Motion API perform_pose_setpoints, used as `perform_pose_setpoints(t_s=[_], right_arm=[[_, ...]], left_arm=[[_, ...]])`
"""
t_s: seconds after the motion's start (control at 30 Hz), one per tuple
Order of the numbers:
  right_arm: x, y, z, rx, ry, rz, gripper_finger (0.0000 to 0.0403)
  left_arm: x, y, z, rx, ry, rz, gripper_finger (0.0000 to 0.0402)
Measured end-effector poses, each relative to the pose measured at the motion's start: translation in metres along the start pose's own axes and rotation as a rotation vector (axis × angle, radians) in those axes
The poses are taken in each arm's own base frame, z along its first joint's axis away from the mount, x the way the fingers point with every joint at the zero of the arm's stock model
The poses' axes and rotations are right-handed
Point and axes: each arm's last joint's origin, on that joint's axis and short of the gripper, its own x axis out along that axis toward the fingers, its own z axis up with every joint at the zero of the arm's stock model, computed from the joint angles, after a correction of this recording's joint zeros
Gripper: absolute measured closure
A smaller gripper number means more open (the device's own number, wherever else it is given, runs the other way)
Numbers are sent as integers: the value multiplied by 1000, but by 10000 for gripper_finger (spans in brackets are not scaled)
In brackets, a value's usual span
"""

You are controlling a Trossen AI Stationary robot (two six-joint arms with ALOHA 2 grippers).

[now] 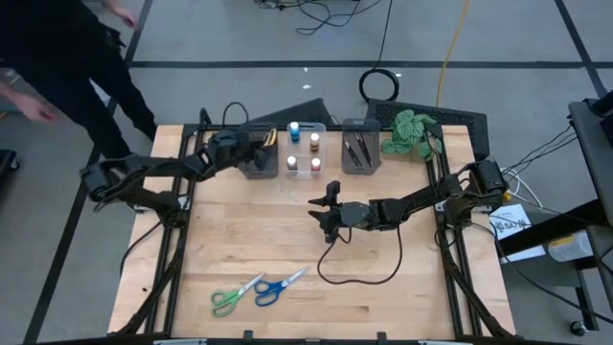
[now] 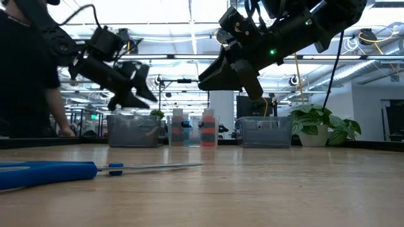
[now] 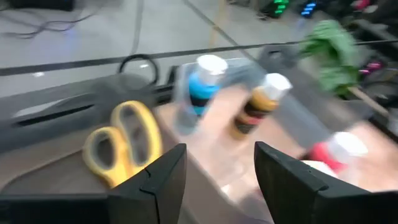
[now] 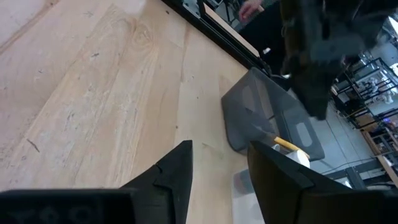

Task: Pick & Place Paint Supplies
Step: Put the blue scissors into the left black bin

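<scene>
The yellow-handled scissors (image 3: 121,146) lie inside the left grey bin (image 1: 257,161). My left gripper (image 1: 261,140) hovers over that bin, open and empty; it also shows in the low view (image 2: 136,94). Several paint pots (image 1: 303,149) stand in the clear bin. Dark brushes (image 1: 359,149) stand in the right grey bin. Green-handled scissors (image 1: 230,299) and blue-handled scissors (image 1: 273,287) lie on the table near its front edge. My right gripper (image 1: 326,213) is open and empty above the table's middle.
A green leafy plant (image 1: 410,132) stands at the far right of the table. A black cable (image 1: 359,273) loops on the table right of the scissors. A person (image 1: 57,57) stands beyond the table's far left corner.
</scene>
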Motion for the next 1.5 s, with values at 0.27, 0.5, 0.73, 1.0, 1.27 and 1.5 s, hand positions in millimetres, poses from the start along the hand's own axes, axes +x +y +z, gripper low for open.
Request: perform_pose_setpoints(t_s=[0.27,0.5,0.73,1.0,1.27,1.5], right_arm=[[0,0,0,55,-1,1,264],[-5,8,5,111,-19,23,264],[-13,22,20,206,-198,260,264],[-29,57,51,348,-338,434,268],[9,122,98,276,-253,566,340],[61,142,108,282,-131,662,393]], left_arm=[[-40,-32,21,159,-110,-131,204],[-81,-53,13,199,-47,-136,204],[-110,-79,-28,151,193,-209,240],[-139,-110,-61,134,34,-194,374],[-162,-137,-58,110,-83,-414,378],[-159,-143,-70,161,-69,-400,395]])
